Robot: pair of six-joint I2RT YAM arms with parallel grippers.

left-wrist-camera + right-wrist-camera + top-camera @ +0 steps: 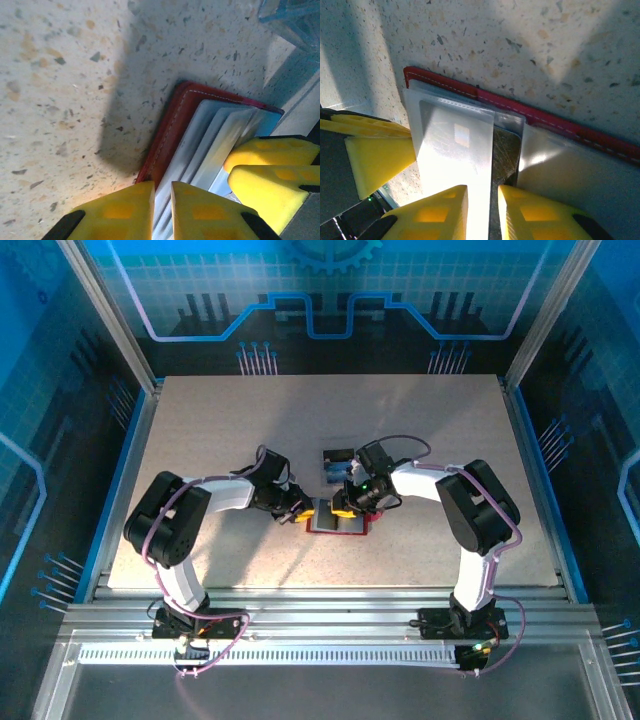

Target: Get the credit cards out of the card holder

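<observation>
Top: holder (345,527) lies open on the tabletop (200,430), left pincer (303,512) and right pincer (346,507) meeting on it. Left wrist: left pincer (162,210) is nearly closed, just above the holder's edge, so I'd hold that down. Right wrist: right pincer (482,212) is part open over a pale card (452,150) poking from the holder's pocket; pull flat and straight.

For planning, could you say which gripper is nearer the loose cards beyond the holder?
Right. The right gripper is just short of the loose cards; the left gripper sits at the holder's left edge.
</observation>
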